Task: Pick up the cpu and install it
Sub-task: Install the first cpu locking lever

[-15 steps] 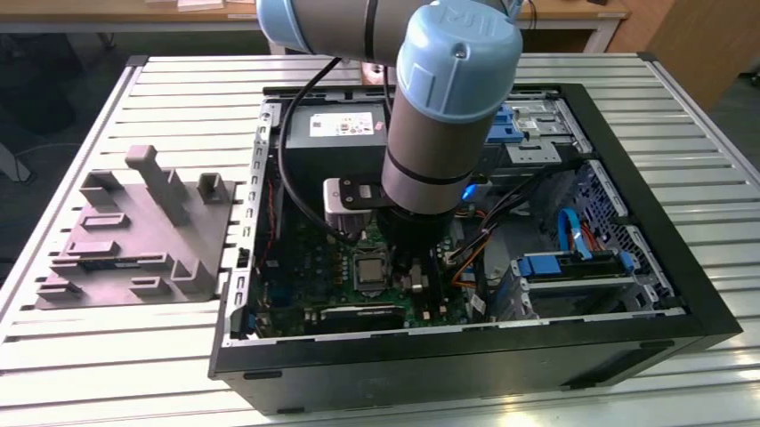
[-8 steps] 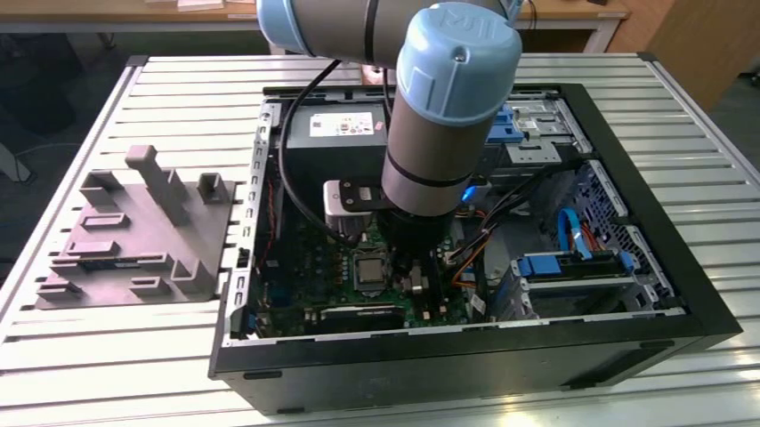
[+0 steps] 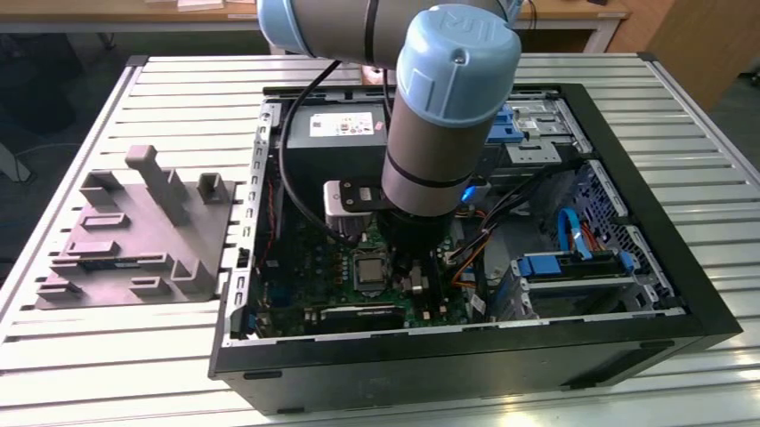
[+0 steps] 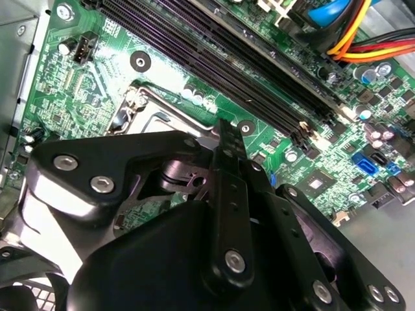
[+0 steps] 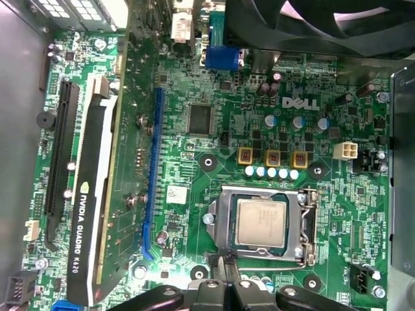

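In the exterior view, a grey tray (image 3: 131, 236) lies at the frame's left on the slatted worktop (image 3: 107, 356), beside the open computer case (image 3: 665, 267). At centre the arm reaches down over the green motherboard (image 3: 344, 289). In the first wrist view the cpu (image 5: 260, 222) sits in the metal-framed socket (image 5: 305, 223). The end effector (image 5: 225, 267) hovers just beside the socket, its fingertips pressed together, holding nothing.
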`<state>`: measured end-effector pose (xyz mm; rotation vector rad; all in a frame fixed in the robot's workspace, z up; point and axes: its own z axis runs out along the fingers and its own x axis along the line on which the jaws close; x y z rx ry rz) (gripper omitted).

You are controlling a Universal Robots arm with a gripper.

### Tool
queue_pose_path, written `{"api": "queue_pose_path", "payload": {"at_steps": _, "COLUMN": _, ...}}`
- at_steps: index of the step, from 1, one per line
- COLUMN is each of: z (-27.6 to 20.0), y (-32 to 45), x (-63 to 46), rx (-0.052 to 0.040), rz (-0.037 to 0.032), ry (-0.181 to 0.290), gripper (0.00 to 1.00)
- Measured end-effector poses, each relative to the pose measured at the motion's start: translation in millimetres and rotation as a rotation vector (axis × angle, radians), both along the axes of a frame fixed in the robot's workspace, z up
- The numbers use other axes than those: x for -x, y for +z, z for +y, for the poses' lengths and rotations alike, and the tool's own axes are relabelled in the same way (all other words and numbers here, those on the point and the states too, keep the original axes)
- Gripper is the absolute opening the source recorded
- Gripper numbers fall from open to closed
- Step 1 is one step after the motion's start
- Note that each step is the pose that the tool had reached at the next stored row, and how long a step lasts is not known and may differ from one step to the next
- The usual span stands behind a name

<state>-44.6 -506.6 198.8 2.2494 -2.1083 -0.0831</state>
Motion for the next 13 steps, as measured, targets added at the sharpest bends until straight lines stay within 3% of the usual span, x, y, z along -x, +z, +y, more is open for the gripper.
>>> {"api": "queue_pose_path", "payload": {"at_steps": 7, "z": 2.0, "y": -2.5, "x": 0.1, "rx": -0.0072, "rz": -0.0001, "ry": 0.000, "gripper": 0.11}}
{"api": "queue_pose_path", "payload": {"at_steps": 13, "z": 2.3, "y": -3.2, "x": 1.0, "rx": -0.0076, "rz": 0.0000, "ry": 0.000, "gripper": 0.11}}
